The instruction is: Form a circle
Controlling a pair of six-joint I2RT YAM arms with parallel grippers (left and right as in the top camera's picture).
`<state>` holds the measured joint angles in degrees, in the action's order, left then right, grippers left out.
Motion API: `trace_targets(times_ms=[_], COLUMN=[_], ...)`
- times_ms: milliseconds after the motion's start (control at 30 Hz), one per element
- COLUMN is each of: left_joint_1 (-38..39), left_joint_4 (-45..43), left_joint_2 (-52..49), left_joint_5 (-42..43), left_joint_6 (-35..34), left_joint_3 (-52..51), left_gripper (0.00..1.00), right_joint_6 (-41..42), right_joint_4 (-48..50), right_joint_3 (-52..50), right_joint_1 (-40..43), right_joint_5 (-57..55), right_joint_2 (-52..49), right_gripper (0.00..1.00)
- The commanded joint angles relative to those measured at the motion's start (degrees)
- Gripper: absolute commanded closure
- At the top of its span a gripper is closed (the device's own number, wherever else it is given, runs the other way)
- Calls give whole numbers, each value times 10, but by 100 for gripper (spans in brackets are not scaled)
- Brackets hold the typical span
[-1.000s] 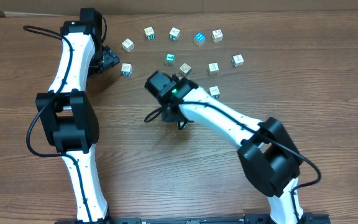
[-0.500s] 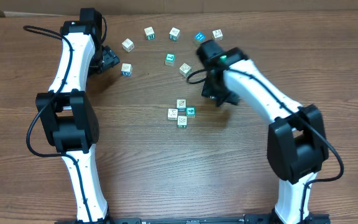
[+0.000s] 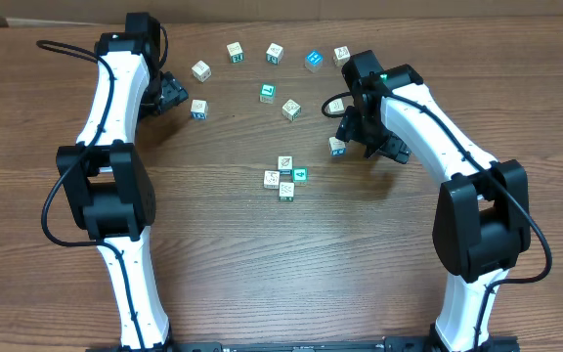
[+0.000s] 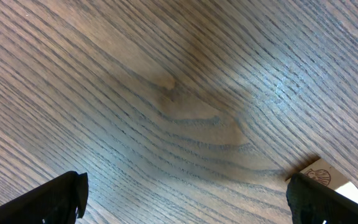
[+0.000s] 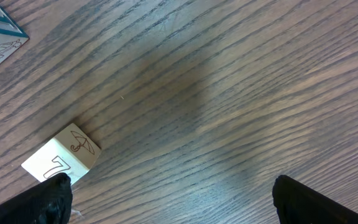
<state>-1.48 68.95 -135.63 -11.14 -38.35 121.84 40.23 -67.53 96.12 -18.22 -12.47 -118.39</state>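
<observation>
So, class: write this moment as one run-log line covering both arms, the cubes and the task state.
left fingers: open, empty | right fingers: open, beside umbrella cube | far arc: loose | centre cluster: four cubes | task: looks complete

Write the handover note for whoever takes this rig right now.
Left pincer: open, empty, next to one cube.
Right pincer: open, empty, next to the umbrella cube.
A loose arc of cubes lies at the far side, with strays inside it and a clump of four mid-table.
Done: the clump of four.
Left: nothing, it seems.
</observation>
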Motion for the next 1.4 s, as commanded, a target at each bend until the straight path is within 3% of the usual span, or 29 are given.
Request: trace_targets(times_ms=[0,600,1367], left_joint_1=[7,7,7], left_joint_4=[-1,-1,-1], left_joint_2=[20,20,20], left_joint_5=[2,2,2], left_joint_6=[11,11,11], left_joint_3=[-2,-2,-2], left_gripper=[0,0,0], right_joint_6=[-2,-2,-2], right_joint_4=[4,68,73], right_joint_3=[10,10,10], right_joint_1=[4,4,4], right_joint_5=[-10,-10,-10], right_joint_2=[16,16,16], right_gripper=[0,0,0])
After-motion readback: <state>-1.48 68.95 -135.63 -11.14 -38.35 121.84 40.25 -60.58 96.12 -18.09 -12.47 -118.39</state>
